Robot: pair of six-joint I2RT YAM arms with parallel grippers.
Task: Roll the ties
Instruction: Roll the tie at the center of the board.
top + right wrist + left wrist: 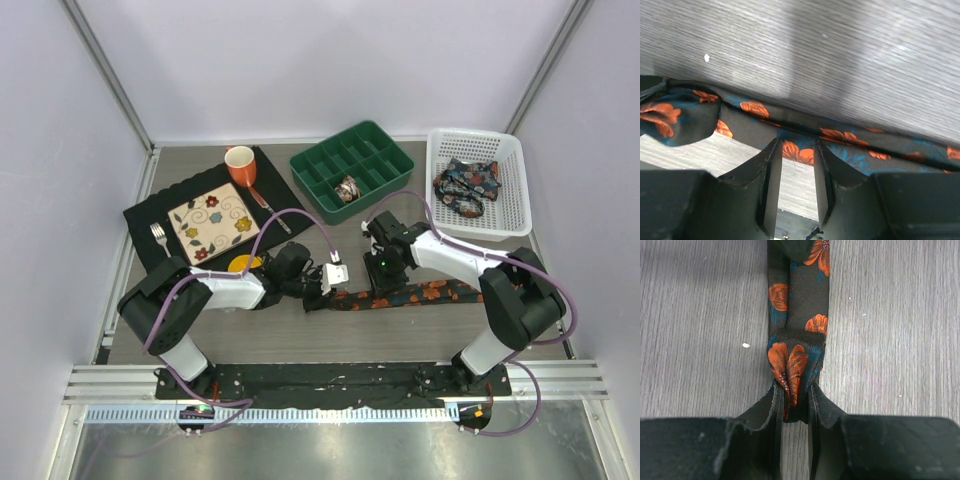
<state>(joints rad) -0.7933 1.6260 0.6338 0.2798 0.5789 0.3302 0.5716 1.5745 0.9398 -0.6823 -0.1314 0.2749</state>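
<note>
Left jaws pinch tie (796,362) end; right jaws parted alongside.

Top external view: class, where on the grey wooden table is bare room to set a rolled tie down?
Free: the near table strip between the dark floral fabric tie and the near edge. Crowded: black placemat left, green plastic compartment tray and white plastic basket behind.

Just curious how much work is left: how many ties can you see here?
3: a flat tie on the table, a coiled tie in the green tray, a tie bundle in the white basket, possibly hiding more.
</note>
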